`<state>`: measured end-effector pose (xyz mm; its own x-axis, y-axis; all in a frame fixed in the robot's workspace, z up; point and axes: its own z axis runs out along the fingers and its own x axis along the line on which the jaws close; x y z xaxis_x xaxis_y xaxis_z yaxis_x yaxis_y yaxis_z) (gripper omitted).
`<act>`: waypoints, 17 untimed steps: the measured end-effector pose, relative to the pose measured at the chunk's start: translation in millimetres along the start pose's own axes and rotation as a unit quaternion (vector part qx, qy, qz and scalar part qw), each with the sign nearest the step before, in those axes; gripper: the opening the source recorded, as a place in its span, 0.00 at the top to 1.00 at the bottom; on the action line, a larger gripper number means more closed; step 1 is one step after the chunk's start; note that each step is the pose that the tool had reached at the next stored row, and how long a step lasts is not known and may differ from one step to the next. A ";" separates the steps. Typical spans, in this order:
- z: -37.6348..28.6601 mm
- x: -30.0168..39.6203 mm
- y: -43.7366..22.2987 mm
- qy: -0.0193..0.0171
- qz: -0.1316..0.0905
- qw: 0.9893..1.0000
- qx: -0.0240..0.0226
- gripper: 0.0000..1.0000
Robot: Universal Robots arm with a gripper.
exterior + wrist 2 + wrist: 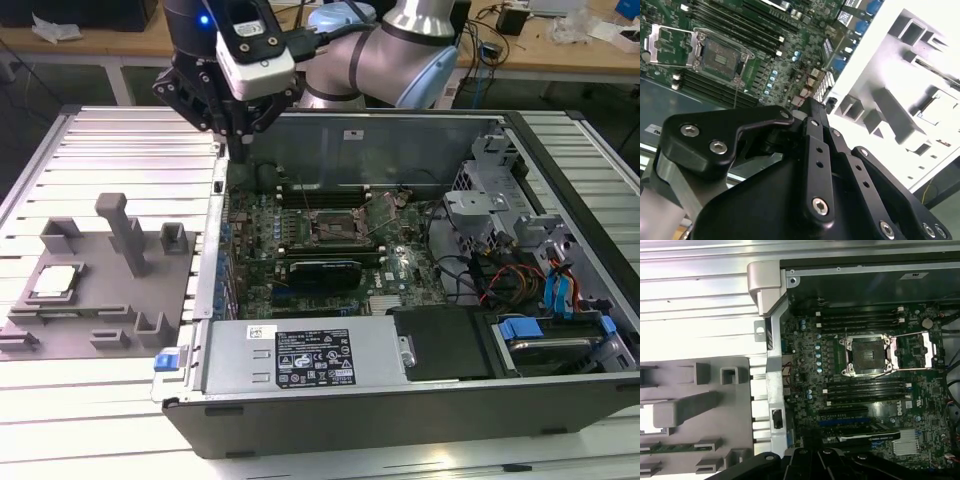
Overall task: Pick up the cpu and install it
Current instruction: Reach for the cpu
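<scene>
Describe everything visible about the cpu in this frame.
The cpu is a small flat square chip, silvery-white metal top with a thin darker rim. It lies flat, top up, seated in a recess of the grey fixture at the exterior view's left, outside the computer case. Only the fixture touches it; the gripper hangs apart, near the case's corner.

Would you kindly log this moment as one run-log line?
claw: above case wall, not holding cpu | cpu: lying on grey fixture | socket: open, empty
</scene>
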<state>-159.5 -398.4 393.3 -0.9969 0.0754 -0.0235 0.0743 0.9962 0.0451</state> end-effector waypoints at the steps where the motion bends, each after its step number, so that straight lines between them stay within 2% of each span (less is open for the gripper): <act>1: -0.1 2.4 -0.1 0.000 0.000 1.000 0.000 0.89; 6: -0.4 15.5 -0.4 0.000 0.000 1.000 0.000 0.89; 17: -0.9 35.2 -0.9 0.000 0.000 1.000 0.000 0.89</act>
<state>-194.6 -396.7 393.3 -0.9969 0.0754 -0.0237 0.0743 0.9962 0.0451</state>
